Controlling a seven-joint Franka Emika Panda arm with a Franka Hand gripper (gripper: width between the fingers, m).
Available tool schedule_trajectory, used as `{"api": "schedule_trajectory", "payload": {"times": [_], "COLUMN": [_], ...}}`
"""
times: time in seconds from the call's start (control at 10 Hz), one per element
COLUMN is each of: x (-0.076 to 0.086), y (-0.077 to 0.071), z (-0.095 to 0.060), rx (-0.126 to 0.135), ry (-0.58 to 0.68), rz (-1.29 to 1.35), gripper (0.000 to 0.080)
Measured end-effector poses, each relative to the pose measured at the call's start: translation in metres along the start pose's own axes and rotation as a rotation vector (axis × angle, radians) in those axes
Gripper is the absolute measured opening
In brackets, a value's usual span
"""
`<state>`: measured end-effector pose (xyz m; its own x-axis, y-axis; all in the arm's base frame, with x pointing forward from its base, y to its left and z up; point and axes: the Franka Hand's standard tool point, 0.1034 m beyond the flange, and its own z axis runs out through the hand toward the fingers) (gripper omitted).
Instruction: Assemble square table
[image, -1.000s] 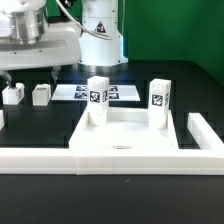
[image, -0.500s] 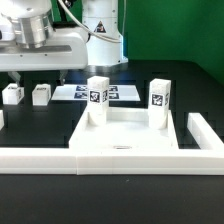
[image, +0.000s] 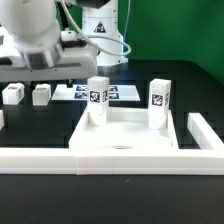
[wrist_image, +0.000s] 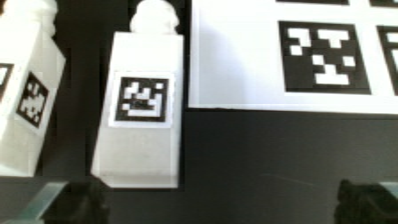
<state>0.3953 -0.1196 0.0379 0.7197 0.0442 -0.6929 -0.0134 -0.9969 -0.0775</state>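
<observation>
**Arm slides over the loose legs, claw spread wide**

Since a second ago the arm (image: 40, 38) has shifted from the exterior view's left edge a little toward the right; nothing else has moved. Nearest the camera, a long border bar (image: 100, 160) lies on the dark worktop (image: 110, 200) against the front edge of the slab (image: 128, 140). A second bar (image: 207, 132) lies just beside the slab on the exterior view's right. The slab lies flat, recessed face up. Two upright legs (image: 97, 100) stand at its far corners, tags toward the camera. Beyond the slab lies the marker board (image: 125, 92), partly hidden by the left one of those legs. Two loose legs (image: 40, 95) rest on the worktop past the slab's far corner on the exterior view's left, apart from the slab and beside the marker board. The arm hangs above them. In the wrist view the claw (wrist_image: 217, 205) is spread fully and holds nothing. One tagged loose leg lies just short of the gap between its fingertips (wrist_image: 71, 200), nearer one of them, and no contact shows.
</observation>
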Motion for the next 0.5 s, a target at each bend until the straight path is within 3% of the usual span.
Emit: {"api": "schedule_trajectory", "payload": {"times": [0.1,0.5], "x": [0.0001,0.006], "y": [-0.0015,-0.0067], "z": [0.0014,0.0069], "rx": [0.006,-0.007], "ry": [-0.056,-0.069], "rz": [-0.003,-0.02], "gripper": [0.0649,0.0649]}}
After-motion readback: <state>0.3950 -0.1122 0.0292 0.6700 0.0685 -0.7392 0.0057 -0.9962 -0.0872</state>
